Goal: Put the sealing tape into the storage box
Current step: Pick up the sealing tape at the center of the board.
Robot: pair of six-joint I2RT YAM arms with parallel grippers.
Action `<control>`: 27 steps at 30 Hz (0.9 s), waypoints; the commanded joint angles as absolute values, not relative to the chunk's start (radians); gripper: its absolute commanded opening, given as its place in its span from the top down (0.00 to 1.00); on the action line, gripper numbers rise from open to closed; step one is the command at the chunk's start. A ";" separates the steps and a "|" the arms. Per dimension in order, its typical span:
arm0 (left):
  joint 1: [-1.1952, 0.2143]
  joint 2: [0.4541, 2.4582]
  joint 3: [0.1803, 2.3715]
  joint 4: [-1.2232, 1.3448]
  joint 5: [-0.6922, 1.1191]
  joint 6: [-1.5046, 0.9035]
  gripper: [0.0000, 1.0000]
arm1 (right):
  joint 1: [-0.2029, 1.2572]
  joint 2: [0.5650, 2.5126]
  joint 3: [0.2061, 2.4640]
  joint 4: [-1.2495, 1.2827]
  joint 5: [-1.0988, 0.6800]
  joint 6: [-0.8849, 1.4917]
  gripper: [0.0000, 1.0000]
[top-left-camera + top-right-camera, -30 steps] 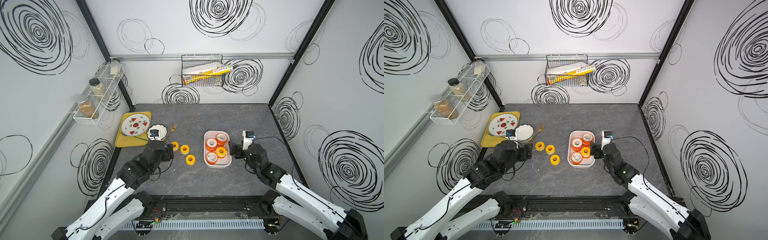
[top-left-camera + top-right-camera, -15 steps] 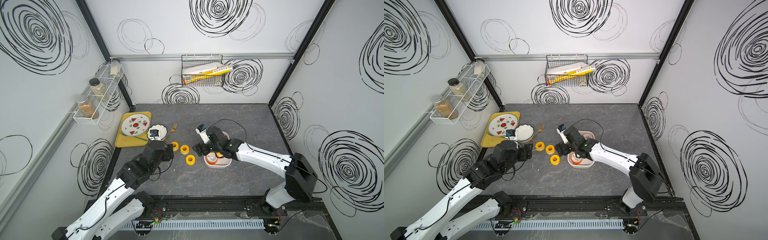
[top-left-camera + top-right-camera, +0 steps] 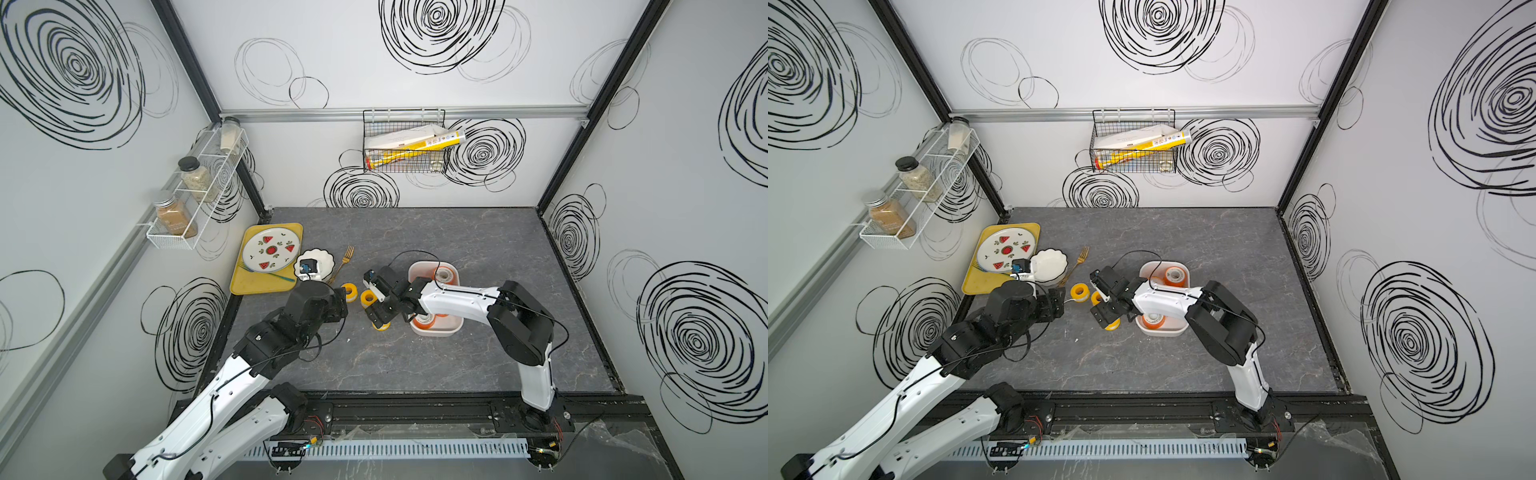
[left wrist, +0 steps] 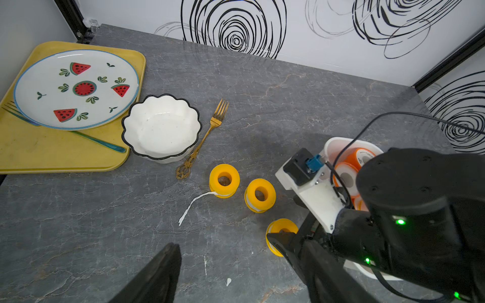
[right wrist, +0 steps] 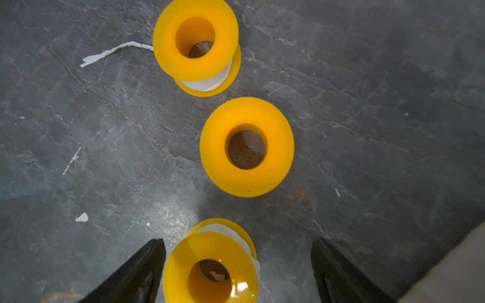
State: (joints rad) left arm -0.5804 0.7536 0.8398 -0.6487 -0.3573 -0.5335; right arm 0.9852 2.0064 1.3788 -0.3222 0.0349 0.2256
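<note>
While orange tape spools (image 3: 444, 274) already sit in the storage box (image 3: 436, 331), three yellow tape spools (image 5: 246, 147) lie beside it. The right gripper (image 5: 237, 244) straddles the nearest, fingers (image 5: 139, 272) wide, and the left gripper (image 3: 340, 301) gapes empty.

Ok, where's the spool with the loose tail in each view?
In a top view: spool by the fork's handle end, leftmost of three.
In a top view: same spot, by the fork's handle.
Left wrist: between the fork's handle and the middle spool, tail trailing out.
Right wrist: farthest of three spools from the claw.
Shared landmark: the middle spool beside it.
</note>
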 commanded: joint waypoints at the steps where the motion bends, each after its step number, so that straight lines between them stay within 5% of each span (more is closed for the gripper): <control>1: -0.574 0.750 0.831 -0.611 -0.369 -0.527 0.20 | 1.000 2.026 1.396 -0.371 0.051 0.236 0.08; 13: -0.574 0.750 0.830 -0.607 -0.361 -0.525 0.20 | 1.033 2.054 1.391 -0.396 0.054 0.249 0.15; 27: -0.574 0.752 0.830 -0.607 -0.360 -0.525 0.20 | 1.045 2.037 1.414 -0.417 0.070 0.264 0.44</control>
State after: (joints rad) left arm -0.5804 0.7536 0.8394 -0.6483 -0.3569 -0.5335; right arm 1.0378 2.0525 1.3968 -0.3775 0.0677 0.2520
